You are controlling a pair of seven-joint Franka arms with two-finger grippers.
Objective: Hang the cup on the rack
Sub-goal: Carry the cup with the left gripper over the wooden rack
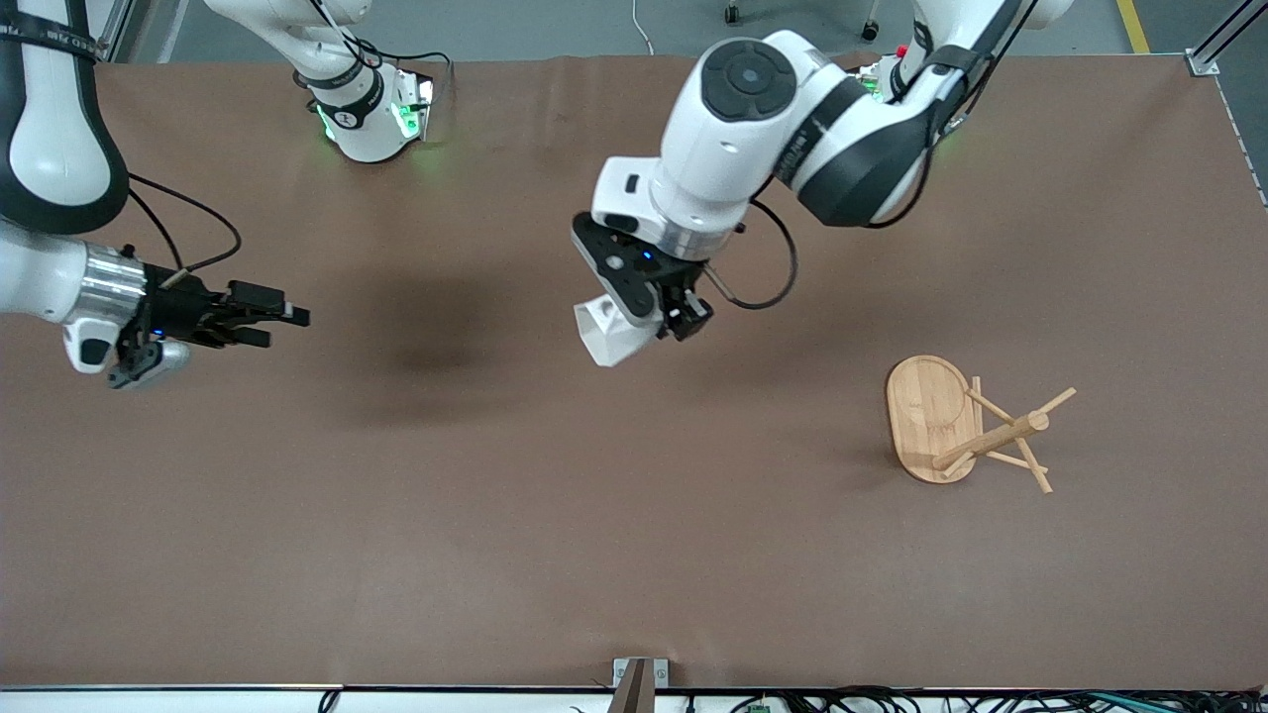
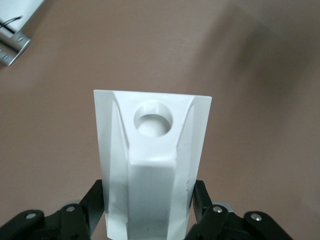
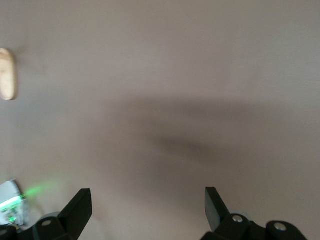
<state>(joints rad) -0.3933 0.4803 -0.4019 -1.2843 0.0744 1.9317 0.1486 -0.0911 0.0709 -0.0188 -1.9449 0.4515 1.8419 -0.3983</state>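
The left gripper (image 1: 662, 319) is up in the air over the middle of the table, its black fingers (image 2: 202, 200) clamped on the cup (image 1: 616, 335). The cup is matte white with flat, angular facets; from the left wrist view its blocky handle faces the camera, pierced by a clean round hole (image 2: 153, 119). It hangs tilted below the gripper, clear of the tabletop.

The right gripper (image 1: 265, 319) hovers over the table toward the right arm's end, jaws spread wide and holding nothing; that arm is pulling back toward its own side.

The rack (image 1: 966, 426) stands on the table toward the left arm's end, nearer the front camera than the held cup and well apart from it. It is light bamboo: a flat oval base (image 1: 925, 416), a round central post and thin pegs angling outward.

The table (image 1: 495, 535) carries a smooth, dull brown covering.
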